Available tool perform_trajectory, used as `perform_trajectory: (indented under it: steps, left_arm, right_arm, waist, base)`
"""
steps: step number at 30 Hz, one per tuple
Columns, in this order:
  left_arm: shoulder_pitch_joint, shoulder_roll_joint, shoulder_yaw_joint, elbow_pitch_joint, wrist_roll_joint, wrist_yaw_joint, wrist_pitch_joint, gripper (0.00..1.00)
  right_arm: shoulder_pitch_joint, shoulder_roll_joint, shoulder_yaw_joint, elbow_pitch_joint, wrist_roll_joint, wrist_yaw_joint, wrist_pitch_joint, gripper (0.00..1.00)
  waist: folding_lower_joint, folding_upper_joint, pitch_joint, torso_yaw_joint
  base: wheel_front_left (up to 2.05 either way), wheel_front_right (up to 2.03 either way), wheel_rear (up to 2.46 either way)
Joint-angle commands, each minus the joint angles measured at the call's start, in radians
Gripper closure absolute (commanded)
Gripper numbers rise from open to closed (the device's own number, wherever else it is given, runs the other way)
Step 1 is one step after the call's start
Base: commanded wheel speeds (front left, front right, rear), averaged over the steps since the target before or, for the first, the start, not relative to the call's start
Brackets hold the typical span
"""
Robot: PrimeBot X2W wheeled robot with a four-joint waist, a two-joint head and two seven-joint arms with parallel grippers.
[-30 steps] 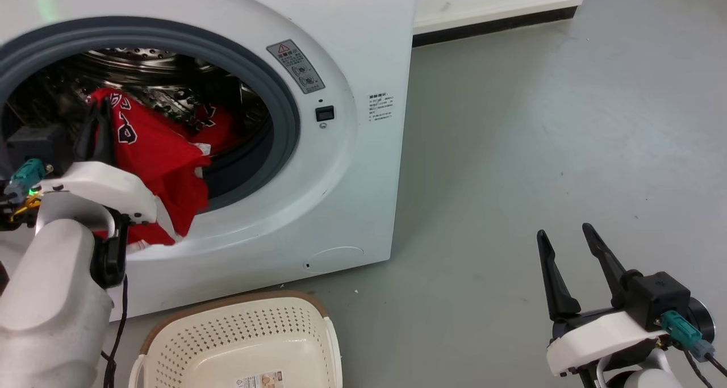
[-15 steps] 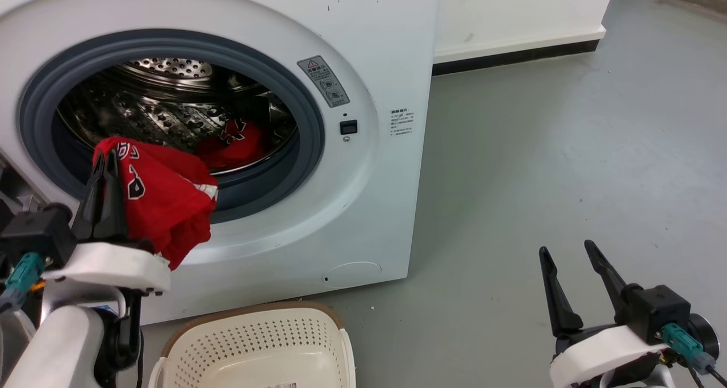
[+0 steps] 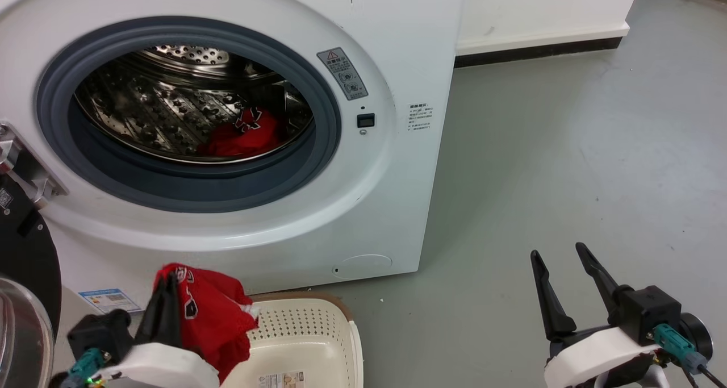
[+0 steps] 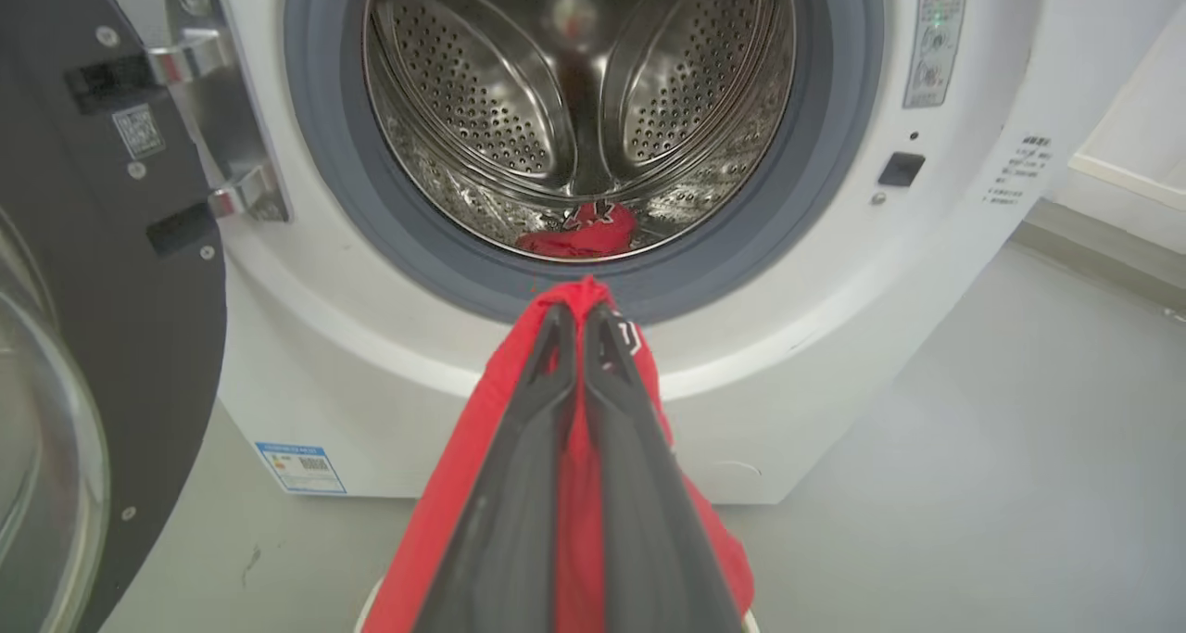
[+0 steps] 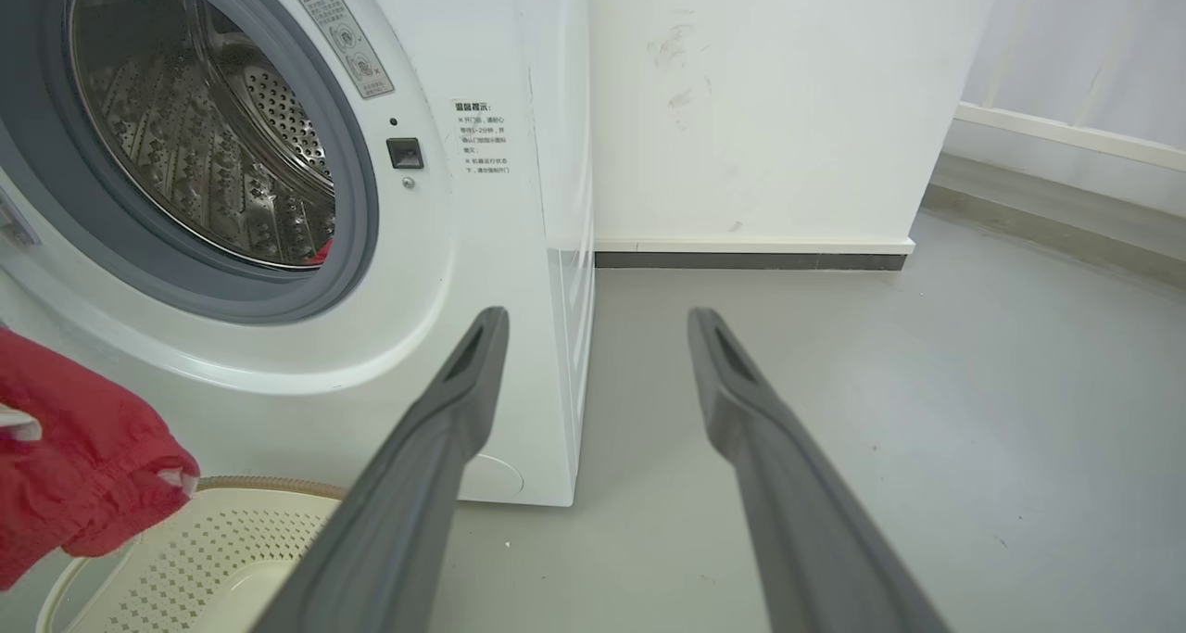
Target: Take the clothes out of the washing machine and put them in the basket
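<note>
Over the basket [image 3: 309,328] rim, clamps a lettered red garment [image 3: 216,314] in left gripper [image 3: 168,277]; holds right gripper [image 3: 556,250] spread. Cannot read the washing machine [image 3: 397,47]'s warning sticker [image 3: 343,72].

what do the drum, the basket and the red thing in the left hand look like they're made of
The drum looks like stainless steel: bright, mirror-like, punched with small holes. The basket seems moulded plastic, matte cream, with regular perforations. The red garment pinched in the left hand is soft fabric, perhaps a thin synthetic knit: it hangs in limp folds.
</note>
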State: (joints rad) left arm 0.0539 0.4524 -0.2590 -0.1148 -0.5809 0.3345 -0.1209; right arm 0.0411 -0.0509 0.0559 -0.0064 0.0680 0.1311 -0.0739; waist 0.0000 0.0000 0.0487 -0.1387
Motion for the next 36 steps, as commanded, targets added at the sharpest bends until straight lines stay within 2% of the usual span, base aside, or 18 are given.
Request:
perform_trajectory:
  steps: [1,6,13,17,26,36]
  left_arm:
    - [0.022,-0.025,-0.012,0.044,-0.02,-0.012,-0.009,1.0]
    - [0.025,-0.073,-0.032,0.196,-0.062,-0.056,-0.037,1.0]
    - [-0.052,-0.112,-0.034,0.404,-0.099,-0.123,-0.077,1.0]
    - [-0.102,-0.122,-0.032,0.51,-0.111,-0.151,-0.084,1.0]
    - [-0.258,-0.136,-0.017,0.851,-0.138,-0.223,-0.104,1.0]
    - [-0.447,-0.153,-0.018,1.131,-0.142,-0.302,-0.12,1.0]
  right_arm:
    - [-0.018,0.001,0.004,-0.006,-0.004,-0.001,-0.004,0.0]
    - [-0.046,0.001,0.012,-0.013,-0.013,-0.001,-0.007,0.0]
    - [-0.099,0.001,0.016,-0.019,-0.011,-0.001,-0.02,0.0]
    - [-0.123,0.001,0.018,-0.019,-0.012,-0.001,-0.023,0.0]
    - [-0.192,0.001,0.03,-0.011,0.002,-0.001,-0.054,0.0]
    - [-0.25,0.001,0.04,-0.003,0.017,-0.001,-0.088,0.0]
  waist:
    - [0.0,0.0,0.016,0.001]
    - [0.0,0.0,0.067,-0.011]
    - [0.0,0.0,0.179,-0.04]
    - [0.0,0.0,0.236,-0.054]
    - [0.0,0.0,0.378,-0.094]
    - [0.0,0.0,0.522,-0.121]
  base:
    - [0.0,0.0,0.0]
    - [0.0,0.0,0.0]
    - [0.0,0.0,0.0]
    - [0.0,0.0,0.0]
    - [0.0,0.0,0.0]
    - [0.0,0.0,0.0]
